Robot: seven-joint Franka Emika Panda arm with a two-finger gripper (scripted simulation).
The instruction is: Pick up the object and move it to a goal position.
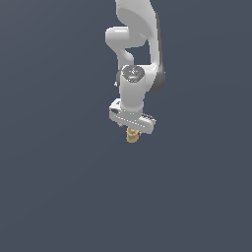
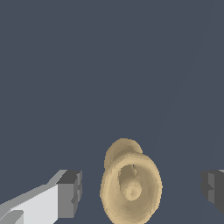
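Observation:
The object [image 1: 132,136] is a tiny tan-gold ridged cylinder with a flared end, sitting directly under the white arm's hand in the exterior view. The wrist view looks down into its flared, hollow end [image 2: 130,186]. My gripper [image 2: 142,190] is open and straddles the object. One dark grey fingertip [image 2: 70,192] stands on one side and the other fingertip [image 2: 213,189] on the opposite side, with a clear gap between each and the object. In the exterior view the gripper [image 1: 133,129] is mostly hidden by the hand above it, and I cannot make out its fingers.
A plain dark blue-grey surface fills both views. No other objects, edges or goal marker show.

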